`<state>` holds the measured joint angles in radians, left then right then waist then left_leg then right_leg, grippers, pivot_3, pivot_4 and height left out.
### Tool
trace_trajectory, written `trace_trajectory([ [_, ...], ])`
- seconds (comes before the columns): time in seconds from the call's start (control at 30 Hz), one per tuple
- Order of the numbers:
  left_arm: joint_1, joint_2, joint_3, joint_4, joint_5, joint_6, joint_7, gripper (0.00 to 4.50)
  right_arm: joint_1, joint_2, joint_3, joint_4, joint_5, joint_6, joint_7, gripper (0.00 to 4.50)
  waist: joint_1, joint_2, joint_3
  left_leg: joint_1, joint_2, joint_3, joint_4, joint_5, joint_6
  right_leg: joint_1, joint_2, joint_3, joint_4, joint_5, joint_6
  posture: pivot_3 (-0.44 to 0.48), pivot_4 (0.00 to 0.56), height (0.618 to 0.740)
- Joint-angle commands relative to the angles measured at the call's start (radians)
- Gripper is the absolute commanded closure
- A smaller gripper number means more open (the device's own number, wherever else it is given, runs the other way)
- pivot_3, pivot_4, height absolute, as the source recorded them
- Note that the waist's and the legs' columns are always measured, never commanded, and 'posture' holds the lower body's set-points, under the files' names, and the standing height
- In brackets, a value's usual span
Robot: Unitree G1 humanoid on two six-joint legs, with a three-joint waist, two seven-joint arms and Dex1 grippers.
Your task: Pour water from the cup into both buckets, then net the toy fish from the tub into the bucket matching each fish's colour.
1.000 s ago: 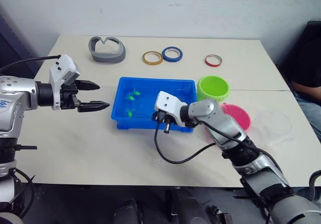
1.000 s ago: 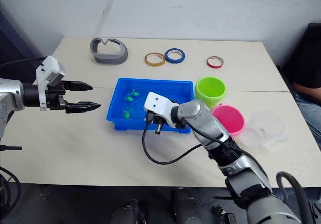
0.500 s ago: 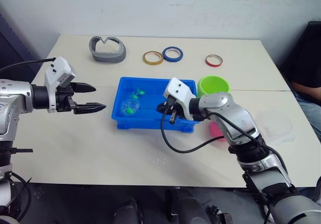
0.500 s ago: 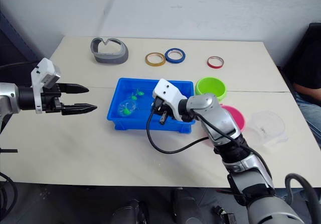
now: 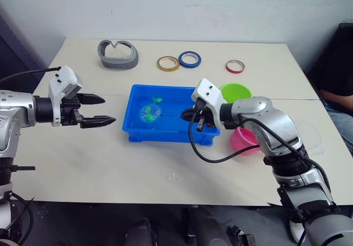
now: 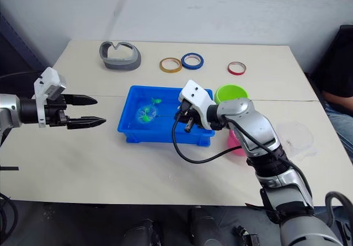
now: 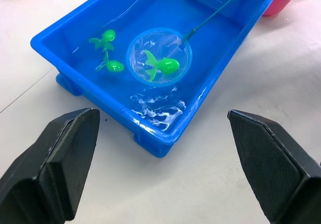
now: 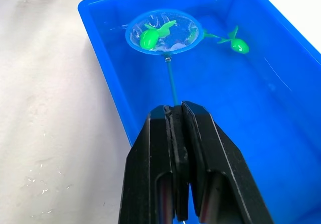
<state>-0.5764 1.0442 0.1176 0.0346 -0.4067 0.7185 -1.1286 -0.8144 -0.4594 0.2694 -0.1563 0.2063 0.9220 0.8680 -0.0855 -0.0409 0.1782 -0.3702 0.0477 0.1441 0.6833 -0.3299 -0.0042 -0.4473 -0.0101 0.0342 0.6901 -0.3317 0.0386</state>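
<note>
My right gripper [image 8: 178, 133] pinches the net [image 7: 159, 57] handle over the tub [image 7: 90, 23], a green fish [image 7: 163, 66] inside; my left gripper [image 5: 98, 110] hovers spread, empty. No writing readable.

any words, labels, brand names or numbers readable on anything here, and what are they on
None: no readable text, number or sign appears anywhere.
The shallow bright blue plastic tub, the lime green bucket, the pink bucket and the three flat tape rings are all unmarked.
The grey curved object at the table's far edge bears nothing legible either.
</note>
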Motion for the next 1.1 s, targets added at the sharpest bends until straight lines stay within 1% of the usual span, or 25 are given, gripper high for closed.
trace_trajectory([
  [0.03,-0.012,0.028,0.028,-0.015,-0.005,-0.013,-0.007,0.04,-0.013,-0.013,-0.012,-0.047,0.019,-0.005,-0.002,4.50,0.000,0.000,0.000,0.000,0.000,0.000,0.000,0.000,0.000,0.000,0.000,0.000,0.000,0.000,0.000,0.000,0.150,0.738],
  [0.17,-0.016,0.025,0.025,-0.016,-0.006,-0.013,-0.005,0.04,-0.011,-0.017,-0.012,-0.046,0.024,-0.007,-0.006,4.50,0.000,0.000,0.000,0.000,0.000,0.000,0.000,0.000,0.000,0.000,0.000,0.000,0.000,0.000,0.000,0.000,0.150,0.738],
  [0.3,-0.040,0.004,0.010,-0.016,-0.007,-0.014,0.002,0.04,0.000,-0.035,-0.020,-0.046,0.024,-0.022,-0.005,4.50,0.001,0.000,0.000,0.000,0.000,0.000,0.000,0.000,0.000,0.000,0.000,0.000,0.000,0.000,0.000,0.000,0.150,0.738],
  [0.43,-0.106,-0.047,-0.040,0.015,0.006,-0.038,-0.001,0.04,0.008,-0.111,-0.097,-0.082,0.058,-0.011,0.015,4.50,0.007,0.000,0.000,-0.001,0.000,0.000,0.000,0.000,0.000,0.000,0.000,0.000,-0.001,0.000,0.000,0.000,0.150,0.738],
  [0.6,-0.218,-0.127,-0.117,0.125,0.049,-0.106,-0.019,0.04,0.045,-0.223,-0.189,-0.134,0.108,0.018,0.034,4.50,0.025,0.000,0.000,-0.001,-0.001,0.000,0.000,-0.001,0.001,0.000,0.000,0.000,-0.002,0.000,0.000,0.000,0.150,0.738],
  [0.8,-0.305,-0.207,-0.167,0.243,0.092,-0.184,-0.044,0.04,0.114,-0.368,-0.291,-0.168,0.143,0.030,0.047,4.50,0.027,0.001,0.001,0.000,0.000,0.001,0.000,-0.001,0.001,0.000,0.001,0.001,-0.002,0.000,0.000,0.000,0.150,0.738],
  [0.97,-0.349,-0.243,-0.184,0.316,0.123,-0.230,-0.067,0.04,0.140,-0.448,-0.360,-0.120,0.140,0.015,0.021,4.50,0.026,0.001,0.001,0.000,0.000,0.001,0.000,-0.001,0.001,0.000,0.001,0.001,-0.002,0.000,0.000,0.000,0.150,0.738],
  [1.1,-0.371,-0.261,-0.190,0.353,0.140,-0.254,-0.081,0.04,0.132,-0.482,-0.386,-0.059,0.122,-0.013,-0.004,4.50,0.026,0.001,0.001,0.000,0.000,0.001,0.000,-0.001,0.001,0.000,0.001,0.001,-0.001,0.000,0.000,0.000,0.150,0.738],
])
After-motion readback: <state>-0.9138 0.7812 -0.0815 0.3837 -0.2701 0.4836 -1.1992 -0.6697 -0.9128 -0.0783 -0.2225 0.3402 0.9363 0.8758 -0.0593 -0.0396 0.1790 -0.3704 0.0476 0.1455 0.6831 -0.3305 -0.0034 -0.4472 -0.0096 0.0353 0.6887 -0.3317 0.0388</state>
